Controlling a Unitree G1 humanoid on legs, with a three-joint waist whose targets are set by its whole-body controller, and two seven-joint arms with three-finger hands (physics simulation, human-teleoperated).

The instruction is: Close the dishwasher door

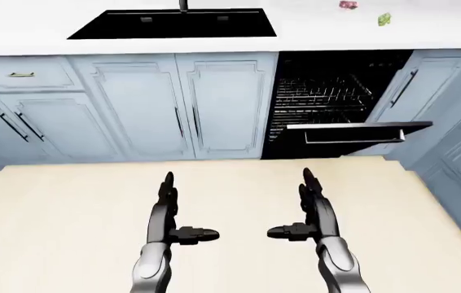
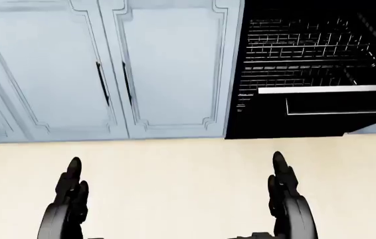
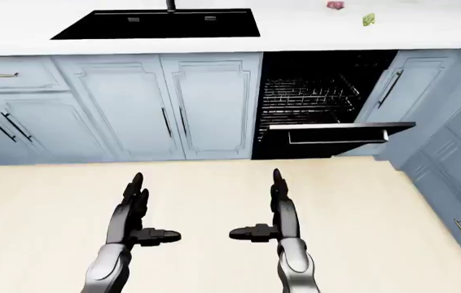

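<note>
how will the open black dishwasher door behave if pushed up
The black dishwasher door looks like a stiff flat panel, so it should probably swing about a bottom hinge rather than flex. Hanging partly open, it likely needs steady upward force. Its bar handle offers purchase.

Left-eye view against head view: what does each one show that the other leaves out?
Only the left-eye view shows the white countertop, the black rectangular sink, a small pink item and a green one at top right, and a drawer with a brass handle.

Only the head view gives a closer look at the dishwasher's wire racks.

Both show the black dishwasher door hanging open, the pale blue cabinet doors, the beige floor, and the open left hand and right hand, touching nothing.
</note>
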